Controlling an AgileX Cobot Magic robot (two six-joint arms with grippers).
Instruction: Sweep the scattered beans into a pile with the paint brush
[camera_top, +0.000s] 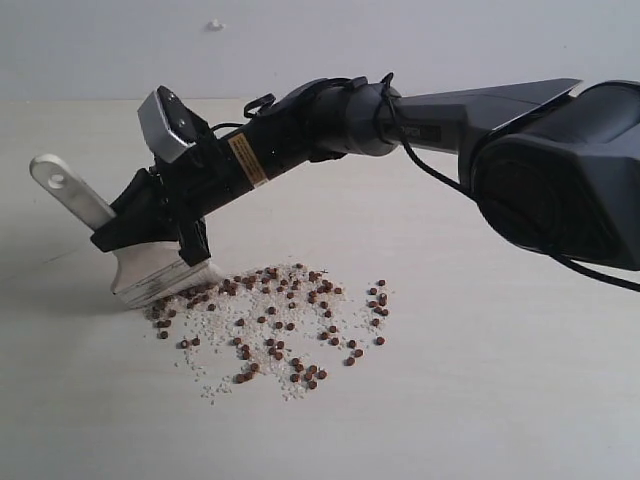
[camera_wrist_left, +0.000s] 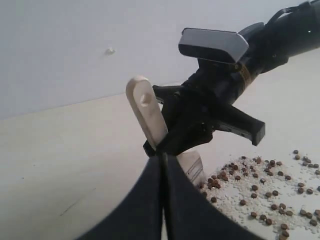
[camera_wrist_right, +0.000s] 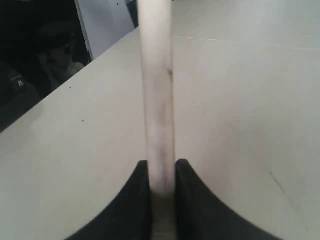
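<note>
The paint brush (camera_top: 150, 280) (pale wooden handle with holed end, metal band, cream bristles) is pinched by the right gripper (camera_top: 155, 240), its bristles touching the smooth bench (camera_top: 500, 400) well inside the far edge. The beans (camera_top: 285, 320), round and reddish-brown among fine whitish grains, lie scattered beside the bristles. The left gripper (camera_wrist_left: 163, 167) is pressed together, empty.

Soft, even light leaves faint shadow beneath the paint brush (camera_top: 150, 280); wrist views blur up close.
</note>
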